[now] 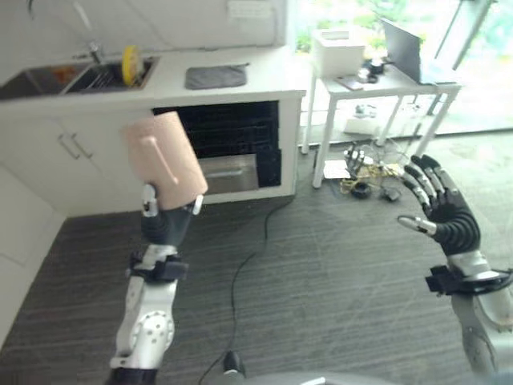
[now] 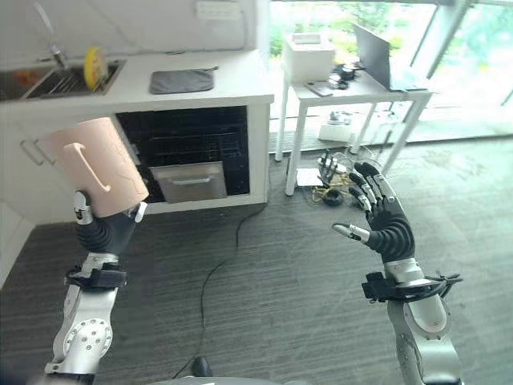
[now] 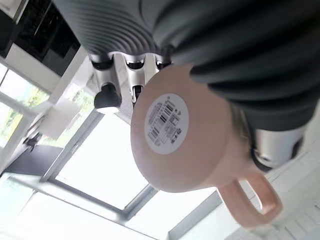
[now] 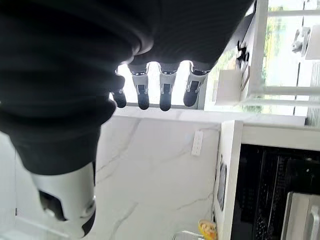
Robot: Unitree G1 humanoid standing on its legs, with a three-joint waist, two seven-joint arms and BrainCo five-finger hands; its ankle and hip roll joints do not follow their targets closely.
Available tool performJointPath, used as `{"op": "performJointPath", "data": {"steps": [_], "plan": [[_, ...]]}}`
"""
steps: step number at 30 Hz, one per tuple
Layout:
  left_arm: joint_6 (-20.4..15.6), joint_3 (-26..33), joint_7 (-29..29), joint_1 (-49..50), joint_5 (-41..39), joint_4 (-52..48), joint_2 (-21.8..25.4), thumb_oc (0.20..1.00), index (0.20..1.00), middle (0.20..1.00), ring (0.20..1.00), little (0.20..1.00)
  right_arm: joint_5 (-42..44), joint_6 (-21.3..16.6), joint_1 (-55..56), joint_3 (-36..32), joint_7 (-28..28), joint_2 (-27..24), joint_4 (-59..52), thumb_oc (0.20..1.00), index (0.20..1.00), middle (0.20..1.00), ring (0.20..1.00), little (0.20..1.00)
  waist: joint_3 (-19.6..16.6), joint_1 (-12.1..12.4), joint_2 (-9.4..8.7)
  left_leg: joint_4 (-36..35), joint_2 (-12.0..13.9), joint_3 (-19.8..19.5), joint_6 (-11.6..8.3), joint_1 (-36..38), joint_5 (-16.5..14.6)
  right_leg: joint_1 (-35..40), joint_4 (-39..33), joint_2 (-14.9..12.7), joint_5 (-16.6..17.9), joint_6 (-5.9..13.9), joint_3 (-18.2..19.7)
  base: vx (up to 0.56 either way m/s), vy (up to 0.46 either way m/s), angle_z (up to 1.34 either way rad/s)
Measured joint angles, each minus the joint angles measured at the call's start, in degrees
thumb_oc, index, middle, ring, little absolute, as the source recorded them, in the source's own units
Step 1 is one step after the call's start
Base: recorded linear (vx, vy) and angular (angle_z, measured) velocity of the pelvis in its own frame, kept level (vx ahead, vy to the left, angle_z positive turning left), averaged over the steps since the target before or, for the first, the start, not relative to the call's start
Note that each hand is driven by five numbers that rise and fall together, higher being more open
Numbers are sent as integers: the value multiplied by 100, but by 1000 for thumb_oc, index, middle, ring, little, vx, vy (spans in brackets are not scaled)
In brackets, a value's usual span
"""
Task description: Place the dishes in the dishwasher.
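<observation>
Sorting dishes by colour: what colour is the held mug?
Pale pink ceramic mug in the left hand; clearest in right eye view.

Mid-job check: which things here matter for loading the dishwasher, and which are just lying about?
Job: pink mug held in left hand; open dishwasher; right hand, open and empty.

Lying about: grey cloth, laptop, white box, white table.

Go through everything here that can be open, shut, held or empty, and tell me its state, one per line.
Pink mug: held up in the air, tilted.
Left hand: shut on the pink mug.
Right hand: open, holding nothing.
Dishwasher: open, dark racks visible inside.
Laptop: open on the white table.
Grey cloth: lying flat on the counter.
</observation>
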Motion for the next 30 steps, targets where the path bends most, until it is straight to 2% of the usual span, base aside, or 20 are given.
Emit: {"op": "performJointPath", "data": {"steps": [2, 7, 9, 11, 12, 13, 15, 16, 17, 18, 19, 20, 21, 23, 25, 26, 27, 28, 29, 30], "plan": [[-126, 83, -85, -87, -46, -11, 98, 200, 200, 200, 200, 200, 1, 0, -150, -54, 7, -33, -4, 1000, 1000, 1000, 1000, 1000, -22, 92, -87, 15, -221, 117, -137, 173, -310, 261, -313, -214, 66, 90, -73, 329, 494, -20], [2, 101, -36, -719, -32, -19, 96, 200, 200, 200, 200, 200, -1, 109, -131, -198, -146, -106, -316, 1000, 1000, 1000, 1000, 1000, 143, 244, -408, 183, -662, 290, 80, 33, -661, 260, -308, -678, 139, 163, -159, 337, 482, -3], [205, 31, -27, -873, -16, 27, -31, 200, 200, 200, 200, 200, -19, 124, -93, -169, -269, 4, -368, 1000, 1000, 1000, 1000, 1000, 154, 250, -384, 251, -718, -7, 174, 22, -758, 60, 383, -788, 199, 147, -518, 287, 447, 60], [376, 89, 31, -798, -14, -41, -11, 200, 200, 200, 200, 200, -71, 188, -120, -118, -397, 36, -534, 1000, 1000, 1000, 1000, 1000, 152, 439, -336, 130, -846, -57, 316, 194, -842, -202, 1171, -996, 355, 201, -518, 345, 485, 37], [474, 122, 91, -767, -10, -149, -5, 200, 200, 200, 200, 200, -118, 230, -120, -91, -452, 77, -724, 1000, 1000, 1000, 1000, 1000, 150, 503, -199, -1, -995, -211, 481, 432, -840, -588, 2147, -1218, 689, 209, -389, 347, 460, 48], [503, 121, 95, -747, 1, -240, -7, 200, 200, 200, 200, 200, -210, 244, -110, -13, -462, 113, -713, 1000, 1000, 1000, 1000, 1000, 123, 512, -139, -4, -1069, -277, 604, 465, -850, -928, 2604, -1274, 608, 232, -336, 294, 329, 47], [540, 141, 171, -742, 121, -373, -24, 200, 200, 200, 200, 200, -299, 263, -113, 287, -456, 106, -717, 1000, 1000, 1000, 1000, 1000, 170, 514, -41, -80, -1093, -349, 625, 495, -865, -1613, 3051, -1115, 279, 181, -300, 207, 98, 24], [603, 125, 203, -748, 211, -378, -19, 200, 200, 200, 200, 200, -294, 315, -112, 330, -457, 40, -694, 1000, 1000, 1000, 1000, 1000, 213, 491, 84, -101, -1021, -376, 583, 538, -888, -1829, 2702, -721, 43, 27, -268, 283, -23, 19], [650, 112, 230, -739, 208, -374, -16, 200, 200, 200, 200, 200, -293, 339, -123, 269, -470, -129, -636, 1000, 1000, 1000, 1000, 1000, 258, 493, 232, -82, -891, -416, 357, 630, -1013, -1931, 1426, 129, 56, -317, -527, 406, -140, 15], [653, 112, 235, -715, 208, -354, -45, 200, 200, 200, 200, 200, -291, 338, -119, 280, -462, -122, -550, 1000, 1000, 1000, 1000, 1000, 283, 490, 273, 83, -830, -415, -295, 628, -1300, -2000, 824, 475, 204, -539, -764, 516, -230, 49], [621, 147, 237, -841, 211, -290, 120, 200, 200, 200, 200, 200, -268, 303, -185, 229, -458, -161, -433, 1000, 1000, 1000, 1000, 1000, 301, 259, -265, 1356, -628, -289, 255, 247, -2174, -2400, 15, 35, 422, -80, -476, 493, -279, 46], [621, 166, 246, -805, 210, -219, 75, 200, 200, 200, 200, 200, -271, 311, -220, 218, -441, -131, -312, 1000, 1000, 1000, 1000, 1000, 345, 221, -457, 1308, -944, -310, 291, 399, -2168, -2538, -363, -245, 788, 59, 13, 547, -350, 85], [673, 65, 276, -708, 221, -57, -102, 200, 200, 200, 200, 200, -271, 326, -140, 222, -460, -34, -269, 1000, 1000, 1000, 1000, 1000, 377, 30, -262, 871, -961, -519, 306, 842, -2046, -2669, -931, -177, 1281, -139, 450, 416, -323, 53], [671, -24, 250, -689, 221, -7, -96, 200, 200, 200, 200, 200, -271, 309, -149, 276, -449, -22, -272, 1000, 1000, 1000, 1000, 1000, 377, -10, -148, 525, -967, -608, 288, 1256, -2035, -2780, -1043, -164, 1418, -179, 411, 346, -353, 51], [619, -11, 230, -718, 218, -29, -51, 200, 200, 200, 200, 200, -172, 228, -361, 255, -463, -136, -242, 1000, 1000, 1000, 1000, 1000, 332, -73, 5, 122, -806, -700, -92, 1963, -2160, -2408, -738, 173, 1516, -391, -221, 601, -634, 49], [611, -30, 243, -737, 207, -41, -100, 200, 200, 200, 200, 200, -174, 233, -590, 253, -461, -218, -197, 1000, 1000, 1000, 1000, 1000, 321, -105, 207, 127, -552, -714, -498, 2214, -2209, -2230, -659, 376, 2049, -708, -179, 688, -787, 19], [612, -115, 285, -816, 207, -134, -229, 200, 200, 200, 200, 200, -173, 316, -694, 155, -501, -215, -70, 1000, 1000, 1000, 1000, 1000, 313, -55, 326, 452, -323, -434, -962, 2263, -1860, -2201, -174, 578, 1653, -898, -247, 433, -612, -22], [598, -98, 288, -770, 207, -390, -193, 200, 200, 200, 200, 200, -167, 317, -701, 81, -480, -255, -72, 1000, 1000, 1000, 1000, 1000, 305, -65, 235, 1502, -116, -295, -1179, 1889, -1541, -2008, -188, 748, 1361, -1132, -185, 445, -631, -81], [581, 43, 287, -666, 207, -572, -216, 200, 200, 200, 200, 200, -160, 313, -660, 46, -449, -236, -90, 1000, 1000, 1000, 1000, 1000, 302, 13, 150, 2850, 147, -148, -1116, 1405, -1092, -1733, -369, 887, 1233, -1213, 96, 346, -477, -94], [573, 85, 282, -609, 207, -603, -213, 200, 200, 200, 200, 200, -159, 311, -642, 50, -446, -237, -95, 1000, 1000, 1000, 1000, 1000, 303, 15, 123, 3336, 292, -195, -1107, 1230, -1103, -1573, -490, 942, 1178, -1263, 165, 261, -308, -78]]}}
